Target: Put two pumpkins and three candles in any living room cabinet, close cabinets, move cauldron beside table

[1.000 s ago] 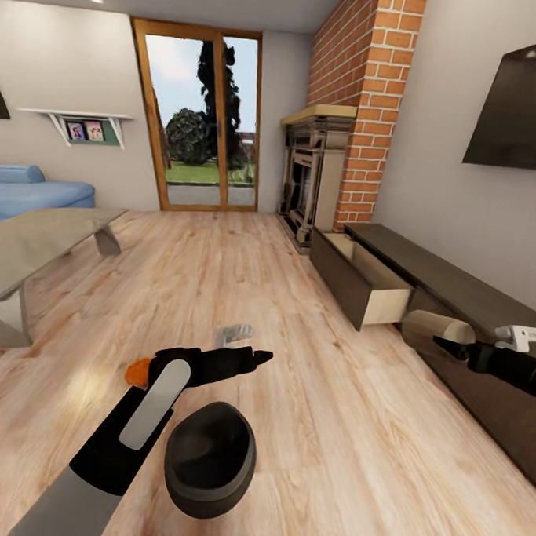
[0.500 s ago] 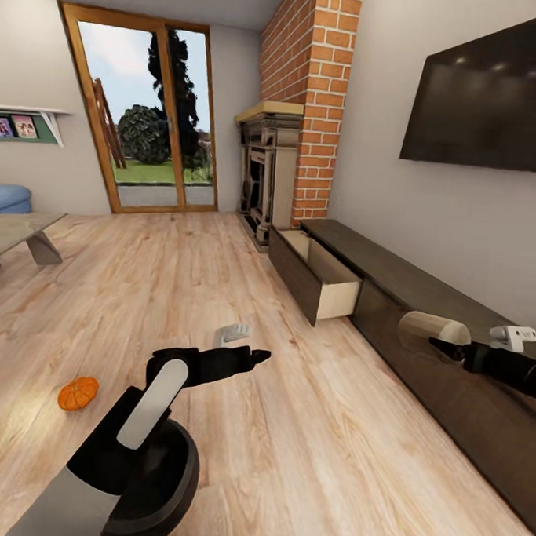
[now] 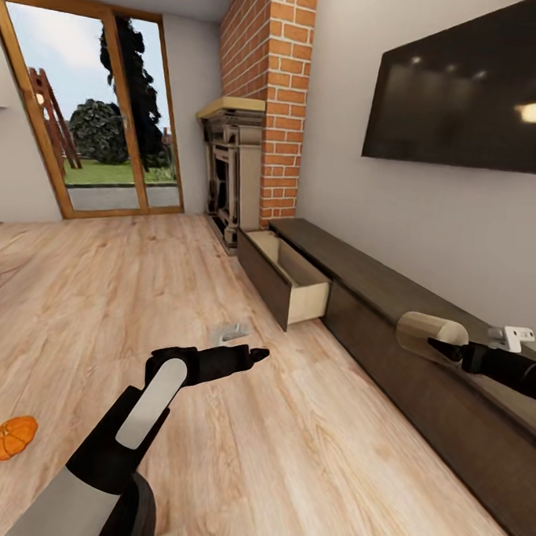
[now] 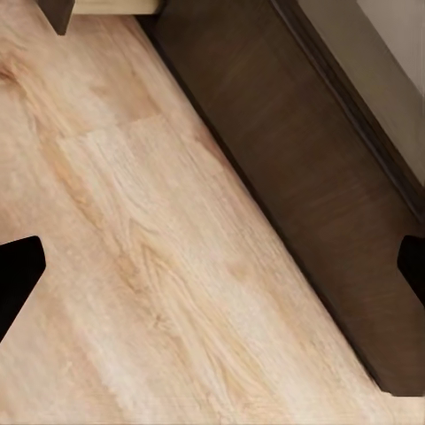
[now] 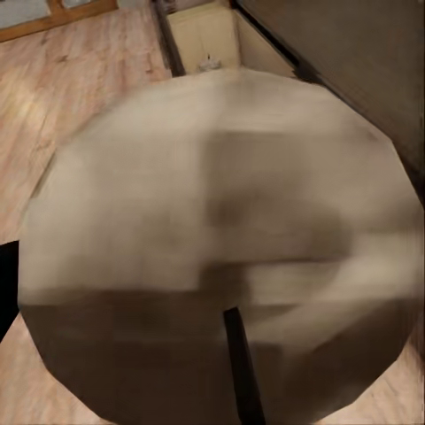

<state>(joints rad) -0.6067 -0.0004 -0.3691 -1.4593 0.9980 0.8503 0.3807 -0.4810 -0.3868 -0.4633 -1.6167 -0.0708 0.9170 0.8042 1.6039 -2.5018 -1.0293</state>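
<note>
Black arms (image 3: 125, 441), grey panel, white wrist bracket (image 3: 514, 337).

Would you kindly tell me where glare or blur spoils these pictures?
Head view: a bright ceiling-light reflection glares on the dark television; the rest reads sharp. Right wrist view: the candle held in the right pincer sits so close that it is soft and smeared. Left wrist view: floor grain slightly soft.

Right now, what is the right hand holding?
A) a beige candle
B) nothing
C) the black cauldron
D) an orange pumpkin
A: the right hand is shut on a beige candle, held above the dark cabinet, while the pumpkin lies on the floor near the left arm.
</note>
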